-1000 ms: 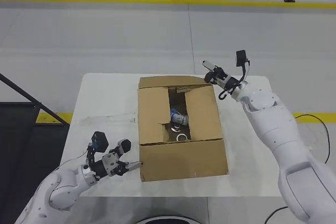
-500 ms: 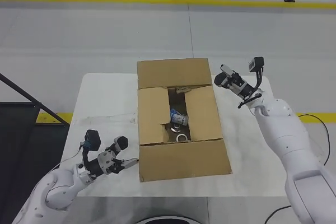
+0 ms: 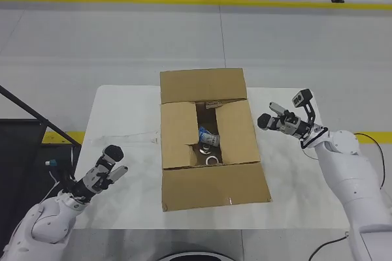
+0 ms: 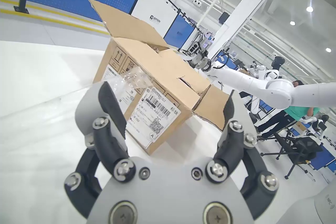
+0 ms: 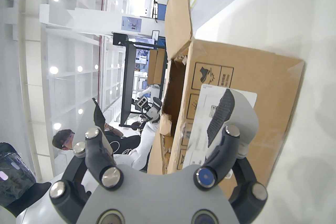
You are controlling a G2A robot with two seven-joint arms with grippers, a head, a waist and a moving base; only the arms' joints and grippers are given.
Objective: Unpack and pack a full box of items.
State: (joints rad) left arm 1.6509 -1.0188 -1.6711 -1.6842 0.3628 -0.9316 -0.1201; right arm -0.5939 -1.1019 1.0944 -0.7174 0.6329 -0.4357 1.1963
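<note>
Both hands are spread wide and hold nothing. The left hand (image 3: 117,163) hangs over the white worktop (image 3: 117,111) off the near left corner of the cardboard box (image 3: 209,186), well apart from it. Its two dark fingers (image 4: 105,99) stand far apart in the left wrist view. The right hand (image 3: 268,115) hangs off the box's right side, close to the wall but not touching it. Its fingers (image 5: 223,109) are splayed the same way, with the box wall behind them.

There is one box, two hands and one crumpled sheet of clear plastic (image 3: 134,137), which lies on the worktop against the box's left side.

The brown box stands at the worktop's middle with four flaps. The far flap (image 3: 202,86) is raised and the near flap (image 3: 215,189) is folded outward. The two side flaps are laid inward, leaving a narrow gap down the centre. Through that gap show a blue-and-white packet (image 3: 209,138) and, nearer the robot, a small round white item (image 3: 212,160). White labels (image 4: 155,114) and printed handling marks cover the box's outer walls.
</note>
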